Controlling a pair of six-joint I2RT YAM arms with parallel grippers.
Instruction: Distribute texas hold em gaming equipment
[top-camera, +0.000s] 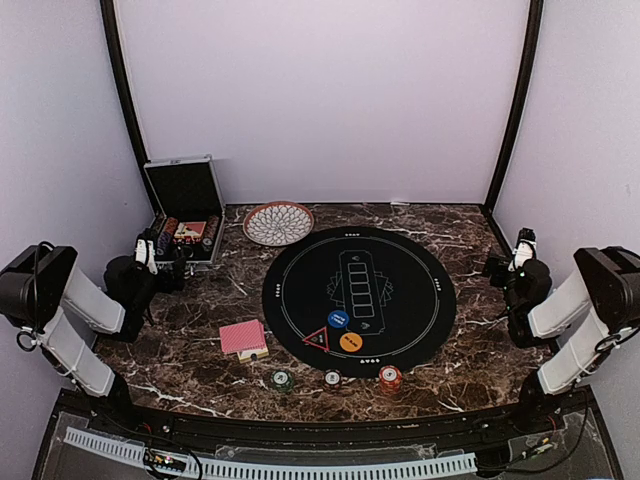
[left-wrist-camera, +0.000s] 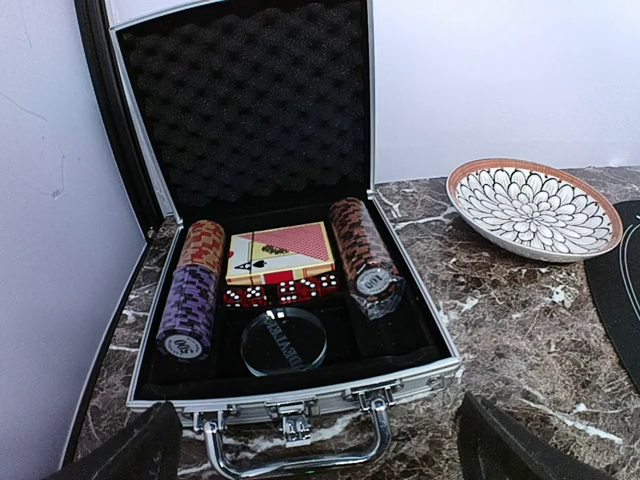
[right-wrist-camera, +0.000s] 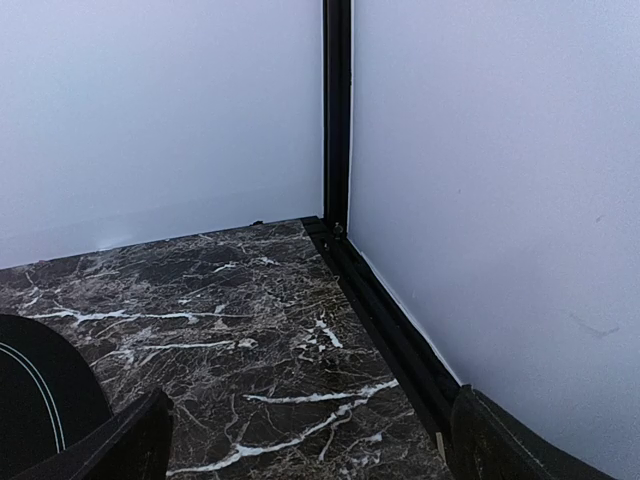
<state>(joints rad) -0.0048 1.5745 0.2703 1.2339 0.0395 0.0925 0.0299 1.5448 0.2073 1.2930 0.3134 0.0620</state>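
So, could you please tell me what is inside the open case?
The case holds a purple-orange chip roll, a brown chip roll, a card deck, red dice and a clear disc. Anything beneath them is covered.

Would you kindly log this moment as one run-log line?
left gripper: open, facing open silver-edged black case | right gripper: open, facing marble table corner | red-backed card deck, green chips: beside round black mat

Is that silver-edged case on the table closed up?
No, the case has its lid standing upright, so the chip stacks and a card deck inside are in plain sight.
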